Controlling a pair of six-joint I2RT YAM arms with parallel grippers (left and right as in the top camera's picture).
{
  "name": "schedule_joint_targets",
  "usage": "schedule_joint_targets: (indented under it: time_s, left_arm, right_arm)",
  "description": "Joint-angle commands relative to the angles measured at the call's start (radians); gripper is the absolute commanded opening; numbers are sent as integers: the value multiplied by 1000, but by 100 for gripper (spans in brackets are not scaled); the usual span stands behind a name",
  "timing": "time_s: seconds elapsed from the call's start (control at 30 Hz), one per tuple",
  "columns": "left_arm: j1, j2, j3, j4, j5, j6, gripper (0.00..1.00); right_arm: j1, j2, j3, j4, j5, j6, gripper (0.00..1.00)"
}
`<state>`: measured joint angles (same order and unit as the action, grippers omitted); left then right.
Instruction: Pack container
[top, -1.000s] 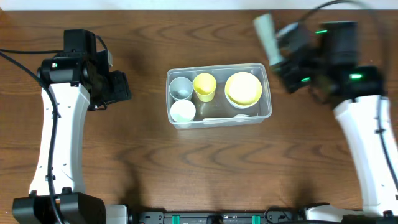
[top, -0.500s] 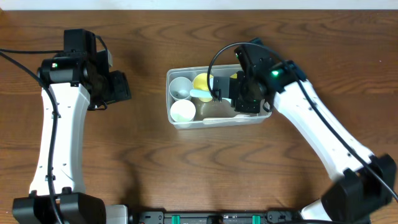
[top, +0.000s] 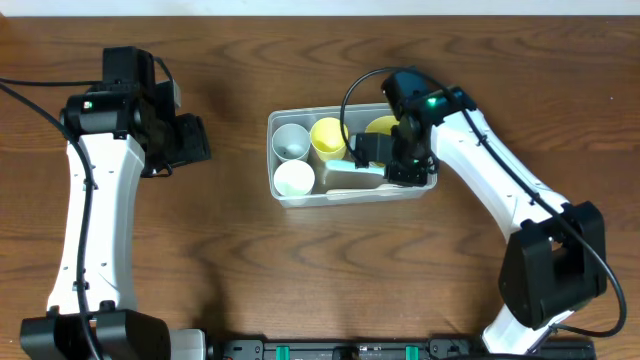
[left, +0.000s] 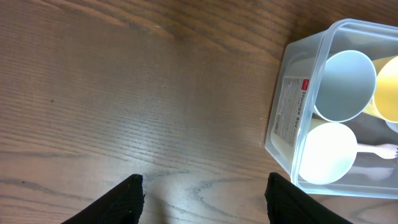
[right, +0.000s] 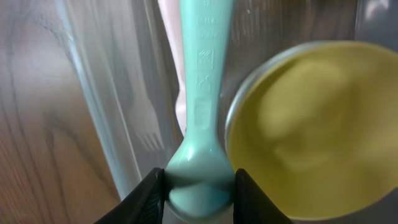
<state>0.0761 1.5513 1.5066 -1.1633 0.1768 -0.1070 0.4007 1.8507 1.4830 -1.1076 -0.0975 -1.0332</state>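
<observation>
Overhead, the clear rectangular plastic container (top: 350, 197) sits mid-table. The right gripper (right: 200, 186) hangs low inside it, pinching a teal plastic utensil (right: 204, 74) beside the round yellow bowl (right: 311, 130); I judge this the placing step. Next, lower the utensil near the white plastic fork (left: 382, 150) and let go. Inside are three cups, a pale grey cup (top: 290, 140), yellow cup (top: 329, 135) and white cup (top: 294, 178), plus two nested bowls and one fork. The left gripper (left: 205, 198) hovers spread over the wooden table (left: 124, 93), left of the container.
</observation>
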Motion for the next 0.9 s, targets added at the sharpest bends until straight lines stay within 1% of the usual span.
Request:
schedule_joint_targets:
  time_s: [0.0,0.07,0.1,0.13,0.17,0.33,0.4,0.47,0.63,0.7,0.77,0.87]
  left_arm:
    - [3,7,-2,-2,-5,9,64]
    - [3,7,-2,-3,-5,9,64]
    - [3,7,-2,-3,-5,9,64]
    - [3,7,-2,-3,-5,9,64]
    - [3,7,-2,-3,-5,9,64]
    - [3,7,-2,-2,-5,9,64]
    - [3,7,-2,-2,-5,9,64]
    - [3,7,-2,-2,-5,9,64]
    - [3,7,-2,-2,-5,9,64]
    - [1,7,-2,-1,-5,11,64]
    - [-9,7,-2,6,-5,57,64]
    - [-41,7,-2,42,-5,100,79]
  right_arm:
    - [-18,8,0,-4,-4,8,17]
    - [-18,8,0,-4,-5,9,24]
    - [-18,8,0,-4,-5,9,29]
    - [-18,8,0,-3,-4,12,38]
    - [-18,8,0,-3,-4,16,48]
    - [-17,8,0,-1,-5,16,55]
    - [-15,8,0,4,-9,17,55]
    - [-14,7,0,25,-11,50,55]
    - [-21,-24,2,133,-11,228,57]
    - [-37,-52,2,190,-11,332,59]
    - [-68,-86,2,255,-11,467,60]
    - [-135,-141,2,341,-11,665,64]
